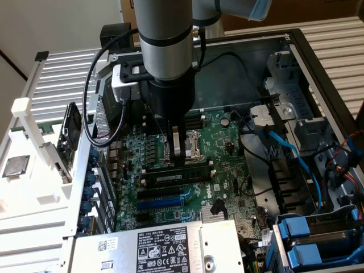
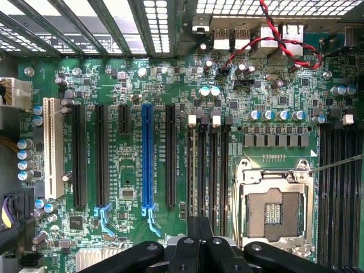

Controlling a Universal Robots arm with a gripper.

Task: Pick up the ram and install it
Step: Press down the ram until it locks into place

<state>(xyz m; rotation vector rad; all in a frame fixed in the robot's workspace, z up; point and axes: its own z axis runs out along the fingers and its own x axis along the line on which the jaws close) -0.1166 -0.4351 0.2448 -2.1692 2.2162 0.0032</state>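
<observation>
Exterior view, taken from its left to its right. An open computer case [image 1: 318, 62] lies on its side, so the motherboard [image 1: 227, 142] faces up and the slots can be reached from above. Toward the exterior view's left edge a loose processor chip [image 1: 15, 166] rests on a white frame, apart from the work.

The arm stands near-vertical over the middle of the board, with the tool [image 1: 177, 162] brought down onto the memory slot area beside the processor socket [image 1: 190, 149]. In the wrist view the tool [image 2: 199, 242] shows its fingers drawn together; judged clenched. Whether they grip anything cannot be told.

The ram [image 1: 176, 177] lies just below the tool tip, edge-on in a slot, apparently already seated or being pressed home. Its long axis runs across the board from the exterior view's left to right, rising slightly rightward, parallel to the blue expansion slot [image 1: 165, 200] nearer the power supply [image 1: 153, 247].
</observation>
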